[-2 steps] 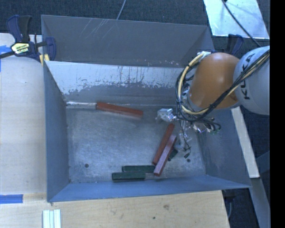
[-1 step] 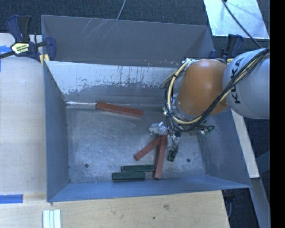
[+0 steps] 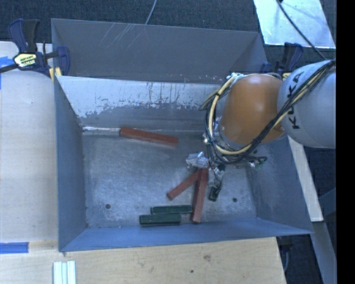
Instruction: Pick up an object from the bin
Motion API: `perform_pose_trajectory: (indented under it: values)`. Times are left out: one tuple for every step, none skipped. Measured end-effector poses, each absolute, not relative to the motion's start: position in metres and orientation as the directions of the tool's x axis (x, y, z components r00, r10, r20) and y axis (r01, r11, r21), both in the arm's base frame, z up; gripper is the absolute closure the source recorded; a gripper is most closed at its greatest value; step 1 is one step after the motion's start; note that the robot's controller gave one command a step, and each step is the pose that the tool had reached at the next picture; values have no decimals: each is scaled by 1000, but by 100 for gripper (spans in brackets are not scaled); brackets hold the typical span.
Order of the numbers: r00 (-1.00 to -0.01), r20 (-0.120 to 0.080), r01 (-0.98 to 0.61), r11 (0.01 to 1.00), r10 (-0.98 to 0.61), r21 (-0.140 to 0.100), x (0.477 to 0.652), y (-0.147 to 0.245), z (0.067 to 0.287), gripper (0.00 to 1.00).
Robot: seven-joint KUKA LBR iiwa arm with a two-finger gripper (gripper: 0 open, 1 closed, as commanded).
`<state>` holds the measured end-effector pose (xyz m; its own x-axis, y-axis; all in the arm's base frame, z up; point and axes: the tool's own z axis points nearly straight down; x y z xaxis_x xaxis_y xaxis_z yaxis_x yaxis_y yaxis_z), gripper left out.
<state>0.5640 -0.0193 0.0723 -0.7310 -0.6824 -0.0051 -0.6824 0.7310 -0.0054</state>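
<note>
So the grey metal bin (image 3: pixel 71 176) was the biggest thing going, with most of its floor bare. The arm (image 3: pixel 310 108) came in from about 2 o'clock, big pale barrel of a thing, and its wrist had a rounded orange cover (image 3: pixel 254 108) with yellow and black cables looped round it.

Below that cover the gripper (image 3: pixel 206 173) was down near the floor at roughly 4 o'clock from the bin's middle. Honestly I couldn't tell if it was spread or clamped down, too much cable and metal bunched together there.

Longest loose piece was a reddish-brown stick (image 3: pixel 149 136) lying nearly flat along the back wall at 12 o'clock, well apart from everything else.

Then there was a crossed pair at 4 to 5 o'clock. The steep brown stick (image 3: pixel 197 203) ran almost straight from the gripper toward the front wall, and its top end was right under the gripper, so that's the one it sat over. The slanted brown stick (image 3: pixel 180 188) leaned off toward 8 o'clock from that same spot.

Smallest were two dark green blocks at 6 o'clock, lying flat, one just beside the other: the rear green block (image 3: pixel 171 209) and the front green block (image 3: pixel 160 219), close to the foot of the steep stick.
</note>
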Motion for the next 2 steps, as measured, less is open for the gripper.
perform_pose_trajectory:
  values:
    - [-731,-4,-682,731,-682,-4,563,-19,75,100]
    - [-731,1,-682,731,-682,2,562,-19,86,100]
